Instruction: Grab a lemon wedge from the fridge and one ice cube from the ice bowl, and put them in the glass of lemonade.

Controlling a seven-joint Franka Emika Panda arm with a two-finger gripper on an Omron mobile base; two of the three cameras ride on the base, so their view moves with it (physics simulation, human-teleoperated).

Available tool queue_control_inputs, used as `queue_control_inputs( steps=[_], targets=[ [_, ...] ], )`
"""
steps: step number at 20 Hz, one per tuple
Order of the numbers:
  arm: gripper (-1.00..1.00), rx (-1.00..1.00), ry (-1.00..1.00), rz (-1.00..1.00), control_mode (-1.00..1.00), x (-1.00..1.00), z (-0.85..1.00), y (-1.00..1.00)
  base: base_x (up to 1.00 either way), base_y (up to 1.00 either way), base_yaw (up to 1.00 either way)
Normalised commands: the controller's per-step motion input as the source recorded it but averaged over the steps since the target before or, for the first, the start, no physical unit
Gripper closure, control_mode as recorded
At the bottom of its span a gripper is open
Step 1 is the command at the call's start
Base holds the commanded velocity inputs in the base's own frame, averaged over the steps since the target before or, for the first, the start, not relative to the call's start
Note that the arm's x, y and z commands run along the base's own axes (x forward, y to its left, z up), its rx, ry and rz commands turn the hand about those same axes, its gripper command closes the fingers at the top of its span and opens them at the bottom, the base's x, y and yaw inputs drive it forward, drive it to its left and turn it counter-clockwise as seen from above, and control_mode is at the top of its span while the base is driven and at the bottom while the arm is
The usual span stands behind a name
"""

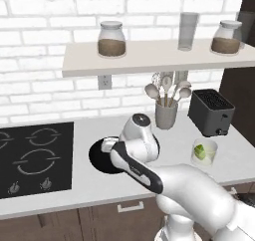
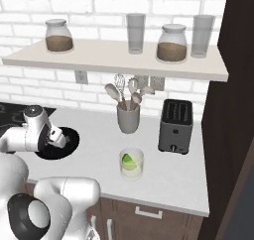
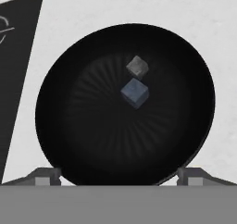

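We see the wedge already in the glass; our fingers, spread and empty, hover over the bowl, ice ungrabbed.

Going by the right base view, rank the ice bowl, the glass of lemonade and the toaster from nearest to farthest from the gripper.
1. The ice bowl, directly under the gripper, at the counter's left.
2. The glass of lemonade, to the right, near the counter's front edge.
3. The toaster, farther right, toward the dark side wall.
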Motion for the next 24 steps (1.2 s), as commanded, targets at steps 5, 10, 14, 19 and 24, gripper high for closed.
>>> queue_control_inputs(
  steps=[5,10,14,19,24],
  targets=[
    [-1.00,-0.09,-0.07,-0.07,-1.00,0.50,-0.25,-0.03,0.00,0.00,0.00],
    [-1.00,-0.09,-0.04,-0.11,-1.00,0.29,-0.29,-0.12,0.00,0.00,0.00],
    [-1.00,0.00,0.08,0.00,-1.00,0.03,-0.10,0.00,0.00,0.00,0.00],
    [-1.00,0.00,0.16,-0.01,-1.00,0.22,-0.27,0.00,0.00,0.00,0.00],
    [-1.00,0.00,0.02,-0.01,-1.00,0.14,-0.13,0.00,0.00,0.00,0.00]
  ],
)
